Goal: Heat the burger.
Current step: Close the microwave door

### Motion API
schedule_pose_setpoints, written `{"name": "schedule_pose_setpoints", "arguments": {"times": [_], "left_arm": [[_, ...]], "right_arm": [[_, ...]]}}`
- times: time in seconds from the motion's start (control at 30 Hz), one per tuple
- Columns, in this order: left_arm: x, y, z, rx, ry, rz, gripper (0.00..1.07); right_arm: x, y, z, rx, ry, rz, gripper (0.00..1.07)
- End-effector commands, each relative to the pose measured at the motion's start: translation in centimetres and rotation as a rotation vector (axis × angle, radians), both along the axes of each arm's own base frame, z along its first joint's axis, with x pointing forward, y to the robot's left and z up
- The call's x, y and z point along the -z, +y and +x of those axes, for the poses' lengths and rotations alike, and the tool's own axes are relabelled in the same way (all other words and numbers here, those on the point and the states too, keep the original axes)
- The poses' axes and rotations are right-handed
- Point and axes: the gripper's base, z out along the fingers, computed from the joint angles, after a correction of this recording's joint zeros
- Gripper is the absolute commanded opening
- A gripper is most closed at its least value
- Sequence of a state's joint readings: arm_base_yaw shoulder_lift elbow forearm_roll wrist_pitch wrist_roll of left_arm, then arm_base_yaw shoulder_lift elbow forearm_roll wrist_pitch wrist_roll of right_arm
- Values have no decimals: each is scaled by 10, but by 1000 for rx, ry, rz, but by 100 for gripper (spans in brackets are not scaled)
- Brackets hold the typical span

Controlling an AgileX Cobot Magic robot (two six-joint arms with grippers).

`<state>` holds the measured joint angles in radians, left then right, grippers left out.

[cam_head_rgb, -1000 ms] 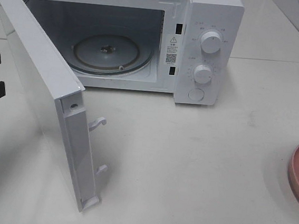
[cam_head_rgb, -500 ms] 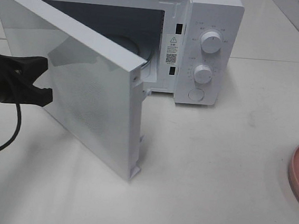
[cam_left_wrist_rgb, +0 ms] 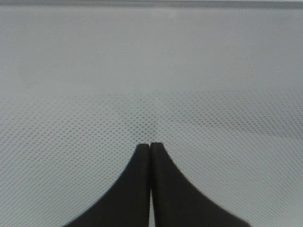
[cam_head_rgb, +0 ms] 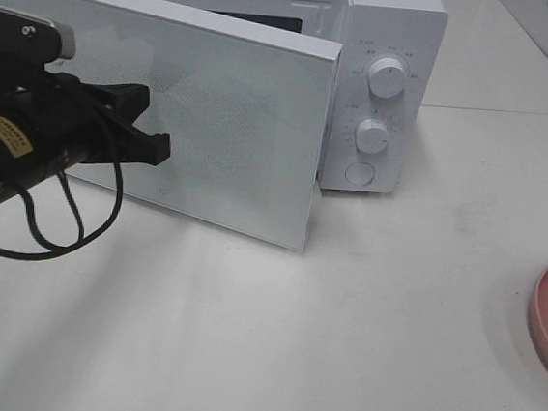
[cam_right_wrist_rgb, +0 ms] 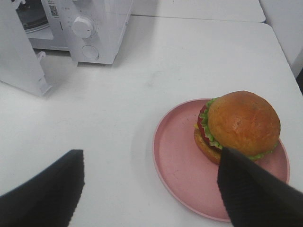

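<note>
My left end effector (cam_head_rgb: 154, 145) has its two black fingers pressed together with nothing between them, and the tips sit right against the dotted glass of the microwave door (cam_head_rgb: 234, 114); in the left wrist view the closed tips (cam_left_wrist_rgb: 150, 146) fill the lower middle of a frame that is otherwise all door panel. That is the change I care about: a second ago the door stood swung wide with the turntable in plain sight and my arm only at the edge of the high view, half a second ago it was halfway round, and now it has come most of the way toward the microwave (cam_head_rgb: 382, 90), with just a thin dark slit of cavity left above its top edge. I read that as me pushing the door shut, not yet latched. What bothers me is the burger (cam_right_wrist_rgb: 239, 125): in the right wrist view it sits on the pink plate (cam_right_wrist_rgb: 180, 170) out on the table (cam_head_rgb: 389, 323), well apart from the oven, not inside. My right end effector (cam_right_wrist_rgb: 151, 189) hovers over that plate with its fingers spread wide and holding nothing. So if I finish this closing push, the oven is empty, and heating can't start; by my judgement the door would have to come open again for the burger to go in.
</note>
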<state>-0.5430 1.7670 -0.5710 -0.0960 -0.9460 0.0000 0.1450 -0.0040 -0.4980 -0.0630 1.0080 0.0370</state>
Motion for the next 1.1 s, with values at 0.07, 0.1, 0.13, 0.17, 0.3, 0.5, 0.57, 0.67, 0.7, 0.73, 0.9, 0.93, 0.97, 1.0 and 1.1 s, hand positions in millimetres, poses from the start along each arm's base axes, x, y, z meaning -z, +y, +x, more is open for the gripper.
{"name": "schedule_pose_setpoints", "arguments": {"times": [0.07, 0.1, 0.13, 0.17, 0.3, 0.5, 0.57, 0.67, 0.7, 0.73, 0.9, 0.93, 0.97, 1.0, 1.1], "left_arm": [[-3, -14, 11, -3, -7, -19, 0], [-5, -21, 18, -14, -10, -30, 0], [-6, -25, 22, -19, -14, -28, 0], [-6, -25, 22, -19, -14, -28, 0], [-9, -43, 39, -21, -19, -10, 0], [-11, -59, 63, -32, -11, -14, 0], [-11, -61, 67, -36, -12, -8, 0], [-12, -66, 77, -56, 0, -3, 0], [-14, -69, 83, -73, 2, -13, 0], [-14, -70, 86, -81, 1, -15, 0], [-18, -74, 93, -92, -5, -26, 0], [-18, -75, 93, -85, -6, -22, 0], [-18, -75, 93, -85, -6, -22, 0], [-18, -75, 92, -78, 5, -15, 0], [-20, -74, 86, -55, 52, 5, 0]], "right_arm": [[0, 0, -4, 3, -36, 2, 75], [0, 0, -4, 3, -36, 2, 75], [0, 0, -4, 3, -36, 2, 75], [0, 0, -4, 3, -36, 2, 75], [0, 0, -4, 3, -36, 2, 75], [0, 0, -4, 3, -36, 2, 75], [0, 0, -4, 3, -36, 2, 75], [0, 0, -4, 3, -36, 2, 75], [0, 0, -4, 3, -36, 2, 75], [0, 0, -4, 3, -36, 2, 75], [0, 0, -4, 4, -36, 3, 75], [0, 0, -4, 4, -36, 3, 75], [0, 0, -4, 4, -36, 3, 75], [0, 0, -4, 4, -36, 3, 75], [0, 0, -4, 4, -36, 3, 75]]}}
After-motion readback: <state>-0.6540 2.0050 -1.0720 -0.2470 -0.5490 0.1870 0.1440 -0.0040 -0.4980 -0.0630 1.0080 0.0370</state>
